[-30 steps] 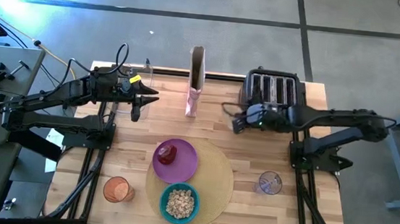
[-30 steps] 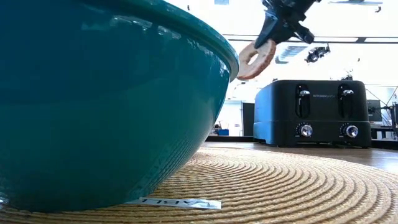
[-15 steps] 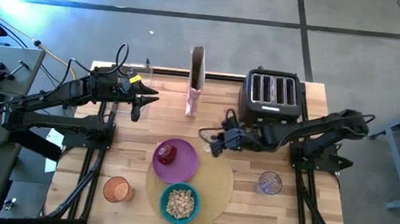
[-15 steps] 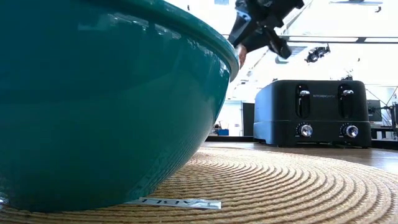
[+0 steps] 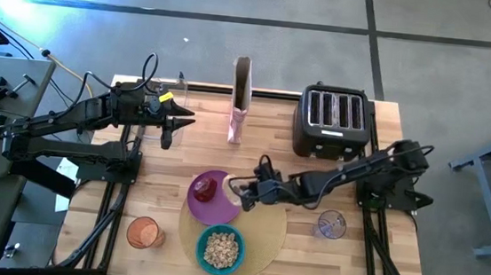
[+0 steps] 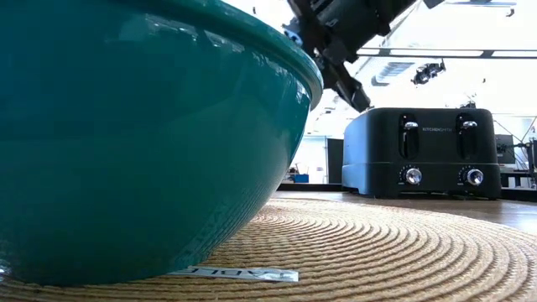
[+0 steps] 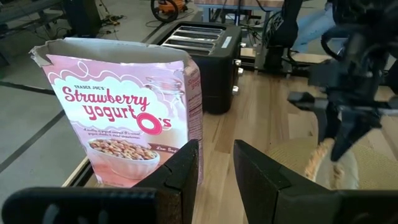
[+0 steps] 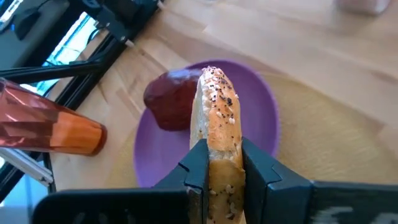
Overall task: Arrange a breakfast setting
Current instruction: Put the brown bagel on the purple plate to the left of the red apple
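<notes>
High view: right tool (image 5: 242, 193) moved from in front of the toaster (image 5: 333, 120) to the plate's (image 5: 213, 208) right edge, clamped on the bagel (image 5: 237, 193). Placement beside the red fruit (image 5: 204, 187) judged imminent. Left tool (image 5: 167, 135) parked near the cereal box (image 5: 240, 100), nearly closed, empty. Cup (image 5: 143, 232), bowl (image 5: 221, 248) with cereal, glass (image 5: 331, 224) set around the mat (image 5: 265, 224) on a pale wood tabletop (image 5: 164, 170); grey floor beyond.

Low view: bowl wall fills foreground; right arm now overhead, bagel hidden. Bright lab behind toaster.

Left wrist view: box close ahead; bagel hanging on edge over the mat.

Right wrist view: bagel (image 8: 217, 134) pinched upright above plate (image 8: 261, 118) and fruit (image 8: 171, 102).
</notes>
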`<state>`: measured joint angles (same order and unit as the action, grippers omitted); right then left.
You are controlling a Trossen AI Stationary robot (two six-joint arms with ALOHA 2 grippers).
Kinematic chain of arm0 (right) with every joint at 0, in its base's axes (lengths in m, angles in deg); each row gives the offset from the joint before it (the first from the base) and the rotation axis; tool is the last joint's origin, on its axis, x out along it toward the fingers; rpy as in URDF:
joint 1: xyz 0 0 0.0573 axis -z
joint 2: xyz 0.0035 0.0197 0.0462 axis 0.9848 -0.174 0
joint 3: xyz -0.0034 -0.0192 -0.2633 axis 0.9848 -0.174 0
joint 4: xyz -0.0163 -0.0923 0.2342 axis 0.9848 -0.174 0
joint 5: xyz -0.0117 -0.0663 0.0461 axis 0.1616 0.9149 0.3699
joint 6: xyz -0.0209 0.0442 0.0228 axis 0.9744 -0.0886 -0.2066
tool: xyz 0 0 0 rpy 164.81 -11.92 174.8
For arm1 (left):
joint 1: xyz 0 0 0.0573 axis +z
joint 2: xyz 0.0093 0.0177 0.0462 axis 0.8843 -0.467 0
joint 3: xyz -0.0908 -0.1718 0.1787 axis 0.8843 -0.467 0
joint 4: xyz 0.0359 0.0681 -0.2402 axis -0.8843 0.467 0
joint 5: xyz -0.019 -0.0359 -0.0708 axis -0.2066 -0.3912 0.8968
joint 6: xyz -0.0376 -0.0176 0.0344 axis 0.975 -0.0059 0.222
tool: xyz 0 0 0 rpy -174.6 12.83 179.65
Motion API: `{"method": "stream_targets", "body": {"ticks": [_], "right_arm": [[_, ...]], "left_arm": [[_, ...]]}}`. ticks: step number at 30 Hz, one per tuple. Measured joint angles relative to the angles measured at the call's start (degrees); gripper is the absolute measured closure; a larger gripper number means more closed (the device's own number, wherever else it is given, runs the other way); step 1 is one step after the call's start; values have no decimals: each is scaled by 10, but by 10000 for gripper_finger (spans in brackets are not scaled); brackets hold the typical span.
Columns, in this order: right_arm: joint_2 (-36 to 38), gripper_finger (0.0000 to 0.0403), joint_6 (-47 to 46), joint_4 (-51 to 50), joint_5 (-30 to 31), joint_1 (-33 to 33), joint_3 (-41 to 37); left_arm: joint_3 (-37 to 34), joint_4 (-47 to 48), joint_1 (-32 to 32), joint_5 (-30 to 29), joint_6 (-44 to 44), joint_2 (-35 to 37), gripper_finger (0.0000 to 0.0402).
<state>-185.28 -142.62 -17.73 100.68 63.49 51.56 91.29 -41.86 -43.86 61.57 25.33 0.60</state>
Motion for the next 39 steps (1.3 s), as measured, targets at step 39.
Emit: {"method": "stream_targets", "body": {"ticks": [39], "right_arm": [[-121, 366, -92, 173, 14, -22, 0]], "left_arm": [[0, 0, 0, 0, 0, 0, 312]]}}
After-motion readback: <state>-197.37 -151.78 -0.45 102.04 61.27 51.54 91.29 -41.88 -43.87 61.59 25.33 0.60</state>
